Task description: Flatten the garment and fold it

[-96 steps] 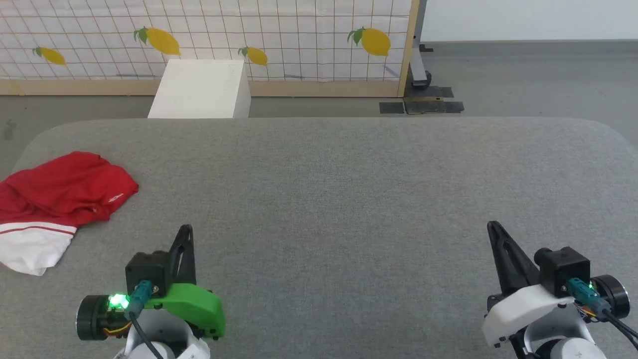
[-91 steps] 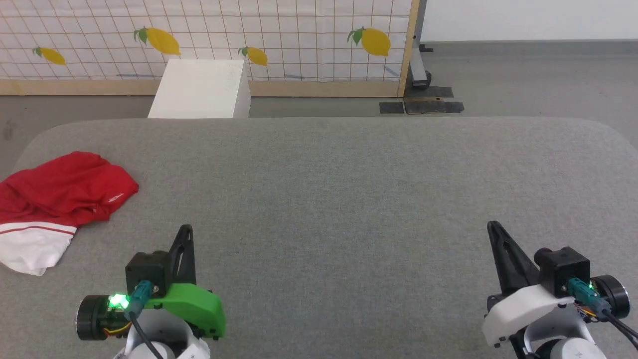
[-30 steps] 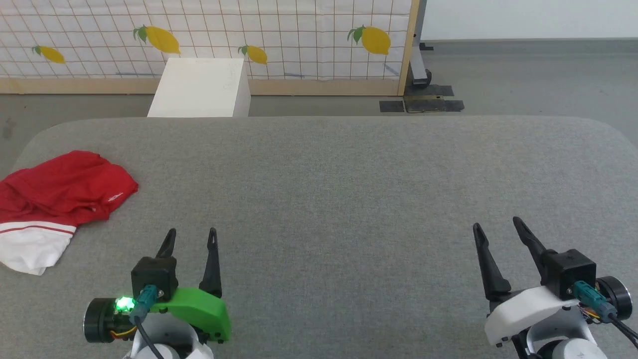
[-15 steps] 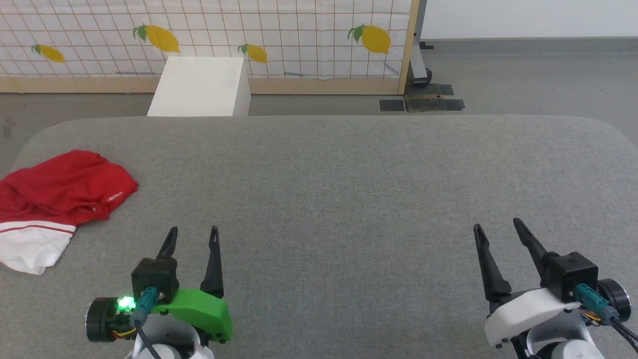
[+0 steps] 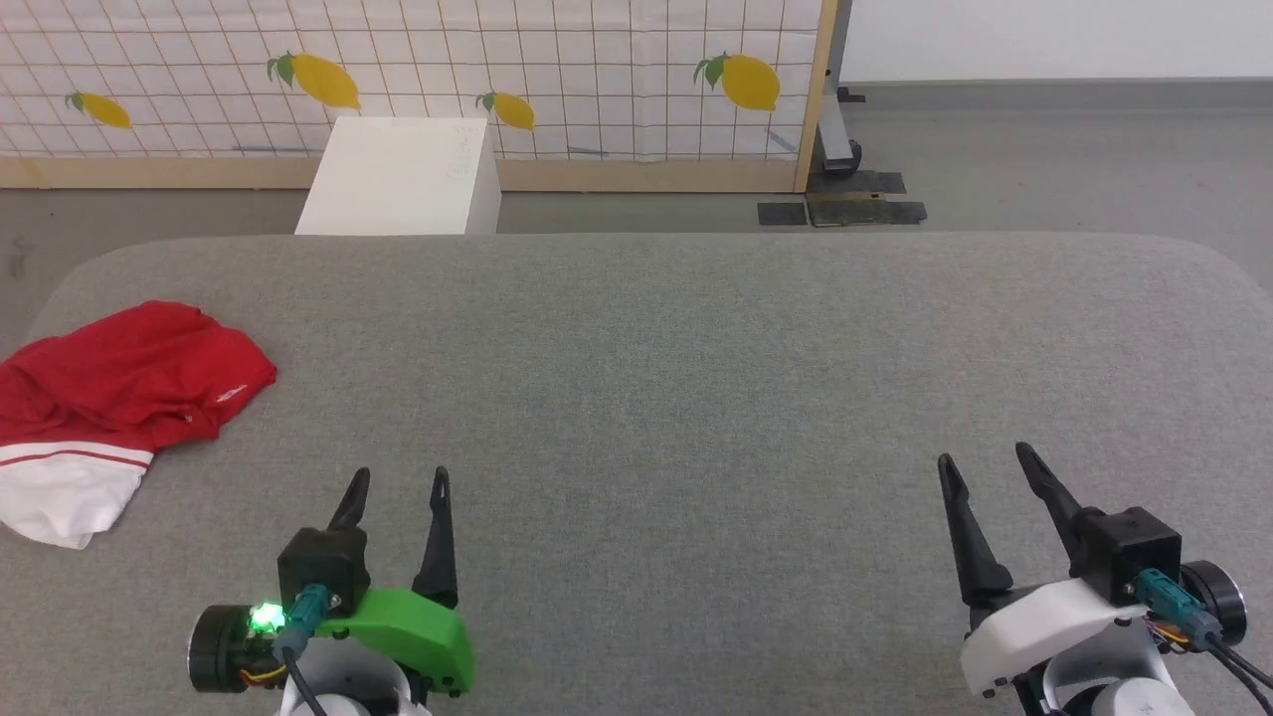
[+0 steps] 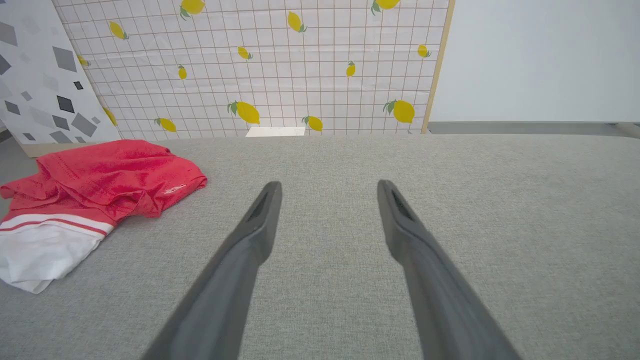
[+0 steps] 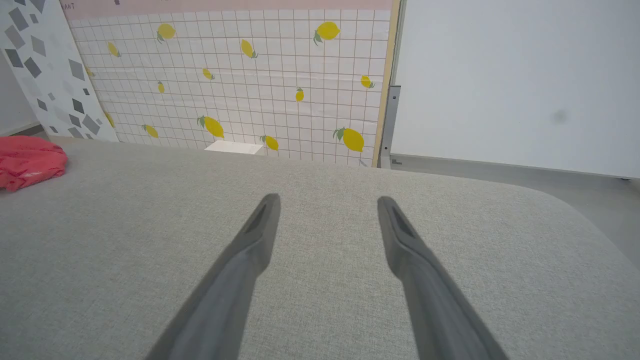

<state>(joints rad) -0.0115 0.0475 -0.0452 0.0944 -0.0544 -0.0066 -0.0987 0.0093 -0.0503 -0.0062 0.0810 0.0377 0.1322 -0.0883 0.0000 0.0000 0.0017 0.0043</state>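
Clearly nothing is gripped yet: the left tool and the right tool both hang spread wide and empty above the near edge of the grey surface, at about 7 and 5 o'clock in the head view. The shirt lies in a crumpled red heap far out at 9 o'clock, close to the surface's left rim, with its white sleeve nearest the robot. From the left tool it sits toward 10 o'clock, and it is well apart from the right tool. The main danger is probably that rim: a reach that shoves instead of pinching could nudge the heap over the side. The heap is also layered, so a pinch may catch several folds together and lift a bundle rather than one edge, leaving it no flatter. The right tool would have to cross nearly the whole surface to help; if the left pulls alone, the cloth may drag and bunch. Collar and hem cannot be told apart in this pile, so a wrong corner could be picked.
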